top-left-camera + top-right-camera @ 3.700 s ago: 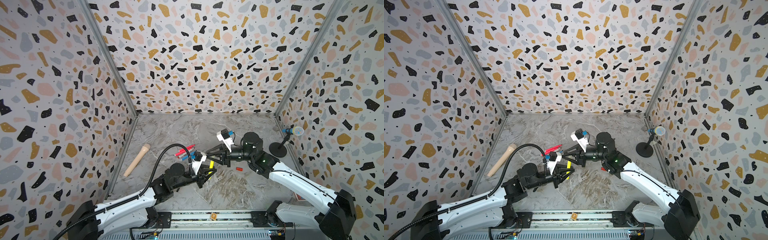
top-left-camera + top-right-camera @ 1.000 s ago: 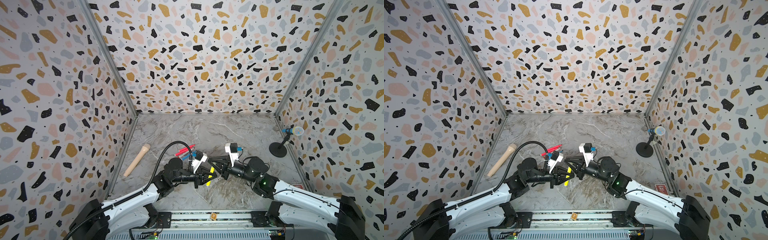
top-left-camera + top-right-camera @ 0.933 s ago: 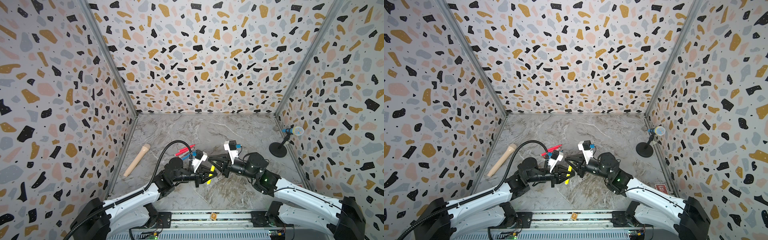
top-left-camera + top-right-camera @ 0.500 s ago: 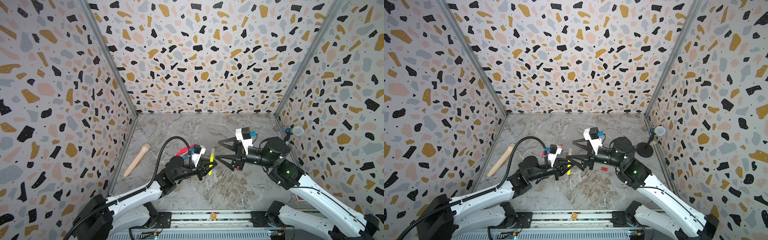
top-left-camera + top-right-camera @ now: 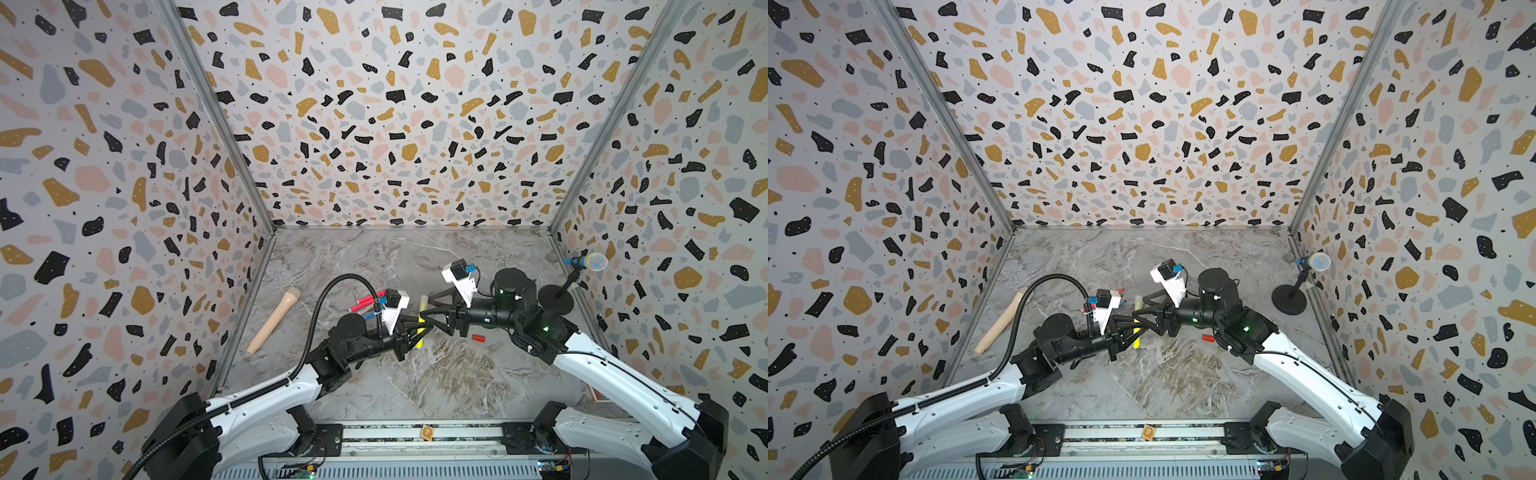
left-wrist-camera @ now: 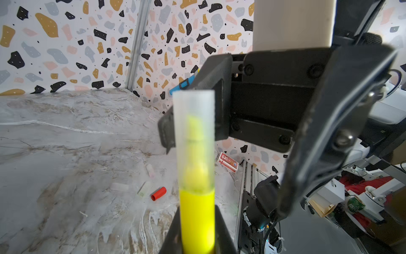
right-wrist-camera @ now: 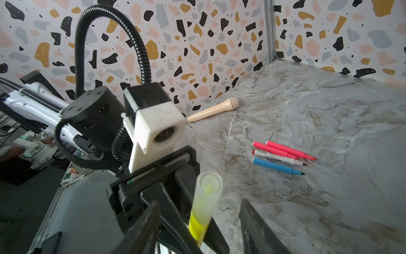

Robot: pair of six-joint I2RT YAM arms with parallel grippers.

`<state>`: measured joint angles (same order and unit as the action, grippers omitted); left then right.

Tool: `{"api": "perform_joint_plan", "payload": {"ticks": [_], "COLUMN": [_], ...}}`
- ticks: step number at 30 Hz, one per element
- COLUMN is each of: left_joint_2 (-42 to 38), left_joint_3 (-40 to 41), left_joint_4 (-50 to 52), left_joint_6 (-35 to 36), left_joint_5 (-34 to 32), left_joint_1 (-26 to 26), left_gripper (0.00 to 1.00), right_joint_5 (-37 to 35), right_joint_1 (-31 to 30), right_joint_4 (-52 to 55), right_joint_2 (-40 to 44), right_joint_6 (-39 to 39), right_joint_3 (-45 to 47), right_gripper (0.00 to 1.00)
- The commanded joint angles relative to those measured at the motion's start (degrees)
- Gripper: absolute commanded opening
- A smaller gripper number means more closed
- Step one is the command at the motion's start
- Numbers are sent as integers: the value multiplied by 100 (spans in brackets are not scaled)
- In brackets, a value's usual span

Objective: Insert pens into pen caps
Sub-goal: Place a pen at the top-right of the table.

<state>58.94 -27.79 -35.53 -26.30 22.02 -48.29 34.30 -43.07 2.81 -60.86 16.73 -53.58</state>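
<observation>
Left wrist view: the left gripper (image 6: 197, 233) stays clamped on the yellow pen (image 6: 197, 220), and the clear cap (image 6: 194, 132) now covers its tip. The right gripper (image 7: 198, 205), shut a second ago, now stands open astride that cap with gaps either side. By my judgement, one pen is done. To the yellow pen's right-arm side lie a red cap (image 6: 158, 193) and pale caps (image 6: 145, 189); on its other side, four bare pens (image 7: 276, 159).

Yellow pen (image 6: 197, 220), frosted cap (image 6: 193, 136) seemingly seated on it; red cap (image 6: 158, 193) loose; four pens (image 7: 279, 156) clustered
</observation>
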Motion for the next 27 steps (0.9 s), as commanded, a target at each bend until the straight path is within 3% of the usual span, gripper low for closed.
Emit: {"api": "perform_joint_plan", "payload": {"ticks": [1, 11, 16, 21, 22, 24, 25, 27], "left_joint_2": [-109, -66, -84, -206, -235, -276, -301, -358], "left_joint_3": [-12, -54, -57, -30, -27, -41, -50, -39], "left_joint_4": [-243, -261, -231, -38, 46, 283, 476, 917], "left_joint_6": [86, 108, 110, 205, 236, 376, 467, 639], "left_joint_5": [-114, -80, -35, -169, -258, -421, -570, -939], "left_joint_1": [-28, -48, -83, -81, -78, -77, -76, -79], "left_gripper": [0, 0, 0, 0, 5, 49, 58, 65], "right_joint_5": [304, 612, 713, 672, 576, 386, 306, 135], "right_joint_1": [-4, -1, 9, 9, 22, 93, 176, 372], "right_joint_4": [-66, -448, -878, -856, -820, -698, -645, -476], "right_joint_2": [58, -179, -330, -366, -338, -296, -284, -299], "right_joint_6": [25, 120, 305, 290, 266, 213, 178, 36], "right_joint_3": [28, 196, 324, 260, 234, 155, 114, 4], "right_gripper": [54, 52, 42, 7, 4, 4, 4, 4]}}
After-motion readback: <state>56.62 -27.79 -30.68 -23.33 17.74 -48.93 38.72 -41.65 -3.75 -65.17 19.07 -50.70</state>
